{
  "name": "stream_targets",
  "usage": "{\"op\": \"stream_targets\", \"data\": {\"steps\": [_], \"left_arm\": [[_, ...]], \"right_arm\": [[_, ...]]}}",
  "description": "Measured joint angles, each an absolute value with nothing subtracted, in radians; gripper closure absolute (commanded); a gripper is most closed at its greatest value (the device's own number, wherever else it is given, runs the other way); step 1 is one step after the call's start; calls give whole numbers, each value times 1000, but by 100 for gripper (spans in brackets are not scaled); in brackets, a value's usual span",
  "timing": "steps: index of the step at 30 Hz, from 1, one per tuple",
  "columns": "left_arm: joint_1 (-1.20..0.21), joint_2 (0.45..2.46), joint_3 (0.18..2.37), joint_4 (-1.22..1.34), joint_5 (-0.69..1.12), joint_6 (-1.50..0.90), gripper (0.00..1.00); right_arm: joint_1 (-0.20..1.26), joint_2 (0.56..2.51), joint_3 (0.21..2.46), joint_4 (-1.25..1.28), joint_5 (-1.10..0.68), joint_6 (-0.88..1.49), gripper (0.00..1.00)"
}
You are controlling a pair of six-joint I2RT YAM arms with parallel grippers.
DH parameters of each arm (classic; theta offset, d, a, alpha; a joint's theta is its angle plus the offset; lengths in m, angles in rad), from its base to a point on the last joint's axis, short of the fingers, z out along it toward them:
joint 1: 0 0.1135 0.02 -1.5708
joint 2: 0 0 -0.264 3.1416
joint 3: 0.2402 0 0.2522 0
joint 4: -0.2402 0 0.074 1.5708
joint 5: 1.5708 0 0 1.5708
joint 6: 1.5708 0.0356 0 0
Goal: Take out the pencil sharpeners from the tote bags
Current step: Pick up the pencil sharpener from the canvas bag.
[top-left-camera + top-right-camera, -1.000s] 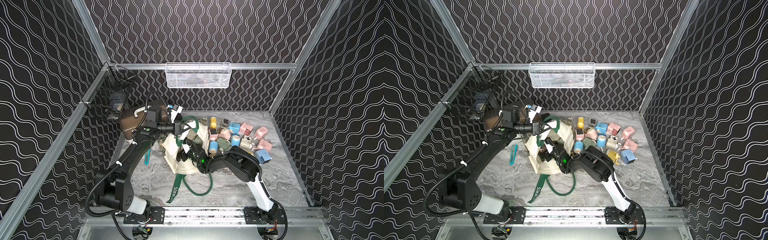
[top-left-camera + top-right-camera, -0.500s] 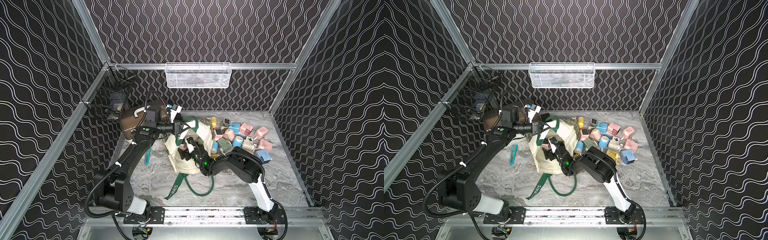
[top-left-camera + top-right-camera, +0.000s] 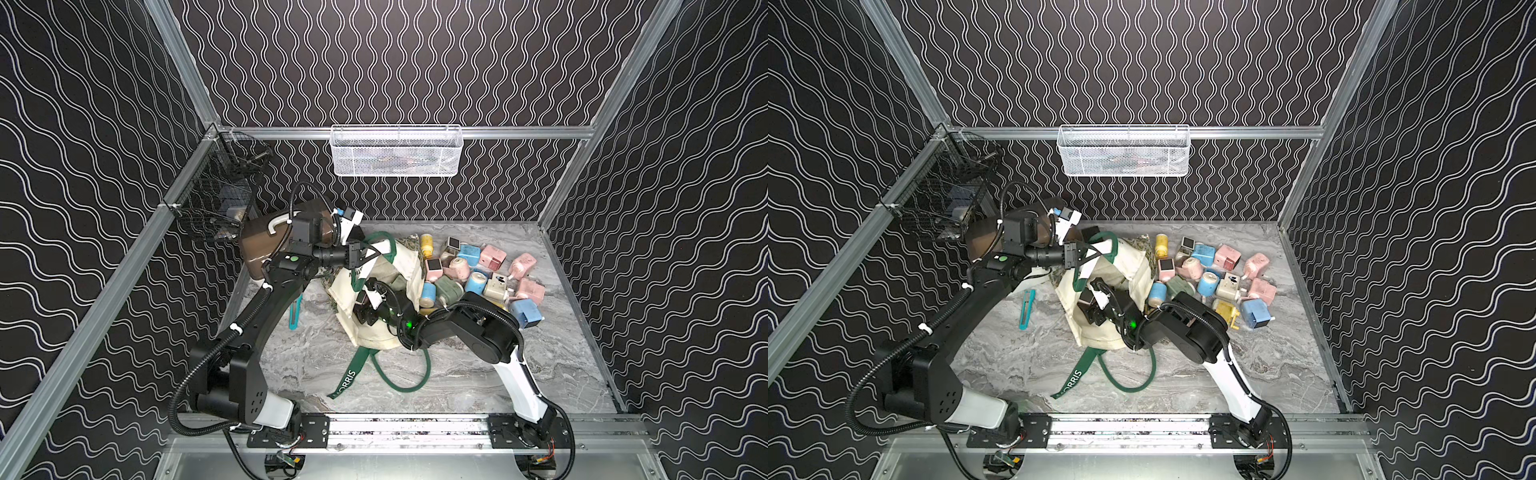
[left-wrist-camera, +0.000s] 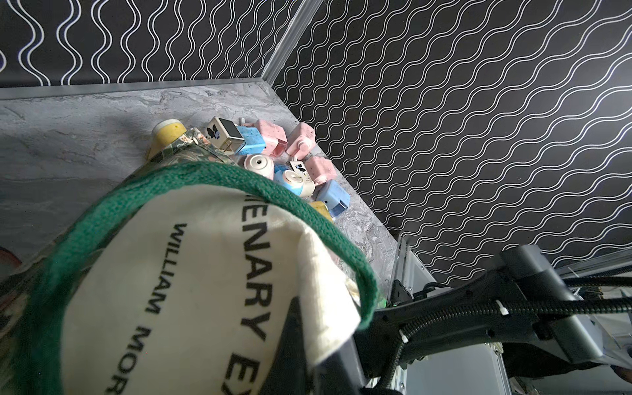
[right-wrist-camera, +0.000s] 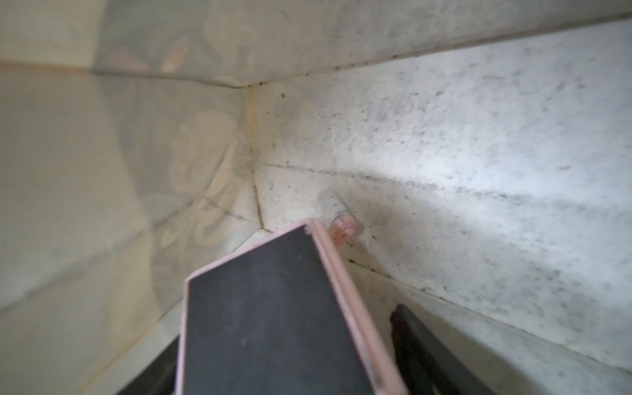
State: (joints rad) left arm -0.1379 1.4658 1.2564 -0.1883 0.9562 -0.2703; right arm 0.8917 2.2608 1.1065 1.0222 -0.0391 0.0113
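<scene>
The cream tote bag (image 3: pixel 401 266) (image 3: pixel 1133 266) with green straps lies mid-table, and my left gripper (image 3: pixel 368 254) (image 4: pixel 318 349) is shut on its rim, holding the mouth up. My right gripper (image 3: pixel 362 311) (image 5: pixel 280 328) reaches inside the bag. Its jaws stand on either side of a pink pencil sharpener (image 5: pixel 273 307) with a dark face. A strip of bag fabric shows between one finger (image 5: pixel 413 335) and the sharpener. Several pastel pencil sharpeners (image 3: pixel 469 274) (image 3: pixel 1208 274) (image 4: pixel 294 164) lie piled on the table right of the bag.
A flat teal tool (image 3: pixel 295 313) (image 3: pixel 1026 309) lies left of the bag. A brown box with a white handle (image 3: pixel 266 245) stands at the back left under a black wire basket (image 3: pixel 216 199). A white mesh basket (image 3: pixel 395 151) hangs on the back wall. A green strap (image 3: pixel 386 374) trails toward the front.
My right gripper has stayed in the bag and its jaws have narrowed around the pink sharpener. The left gripper keeps hold of the rim, and the bag has shifted a little.
</scene>
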Motion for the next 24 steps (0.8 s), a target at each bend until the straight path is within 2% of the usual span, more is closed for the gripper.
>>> {"op": "stream_targets", "data": {"steps": [9, 24], "left_arm": [[-138, 1469, 1273, -229, 919, -268, 100], [-121, 1481, 1282, -263, 831, -266, 100]], "right_arm": [[893, 2176, 1050, 982, -150, 11, 53], [900, 1945, 964, 813, -176, 78, 58]]}}
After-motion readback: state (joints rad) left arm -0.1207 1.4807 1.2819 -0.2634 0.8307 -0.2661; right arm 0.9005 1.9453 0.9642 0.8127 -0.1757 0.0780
